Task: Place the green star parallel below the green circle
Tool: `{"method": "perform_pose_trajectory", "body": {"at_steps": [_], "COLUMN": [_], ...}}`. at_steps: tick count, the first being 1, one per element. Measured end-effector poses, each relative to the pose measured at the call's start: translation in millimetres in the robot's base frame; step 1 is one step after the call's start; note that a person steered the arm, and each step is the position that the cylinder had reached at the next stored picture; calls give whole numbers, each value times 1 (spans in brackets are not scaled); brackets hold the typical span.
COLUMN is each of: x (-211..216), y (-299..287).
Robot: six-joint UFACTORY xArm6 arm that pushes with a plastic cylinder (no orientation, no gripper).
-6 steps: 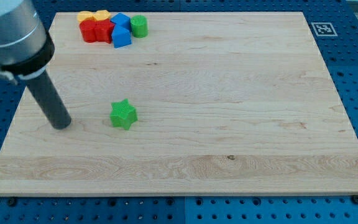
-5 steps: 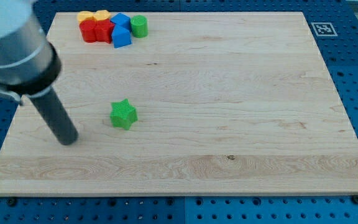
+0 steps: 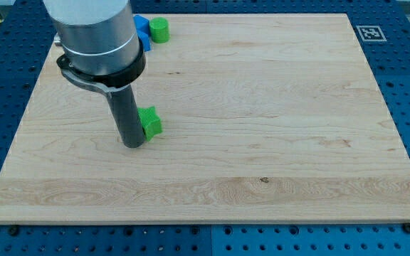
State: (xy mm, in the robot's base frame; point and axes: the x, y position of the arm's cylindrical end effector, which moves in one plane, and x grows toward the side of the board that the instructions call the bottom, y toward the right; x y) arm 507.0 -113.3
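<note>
The green star (image 3: 150,122) lies on the wooden board (image 3: 262,107), left of centre. My tip (image 3: 133,144) rests on the board right against the star's left side, and the rod hides part of the star. The green circle (image 3: 160,29) stands near the board's top edge, a little right of the star's column. The arm's grey body covers the top left of the view.
A blue block (image 3: 143,28) shows just left of the green circle, mostly hidden behind the arm. A black-and-white marker tag (image 3: 369,33) sits at the board's top right corner. Blue perforated table surrounds the board.
My tip has moved right across the board from well left of the green star to its left side. The star has shifted slightly right and up. The arm now hides the red and yellow blocks.
</note>
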Motion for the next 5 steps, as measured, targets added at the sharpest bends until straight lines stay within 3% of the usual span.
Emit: {"method": "perform_pose_trajectory", "body": {"at_steps": [5], "x": [0], "y": [26]}}
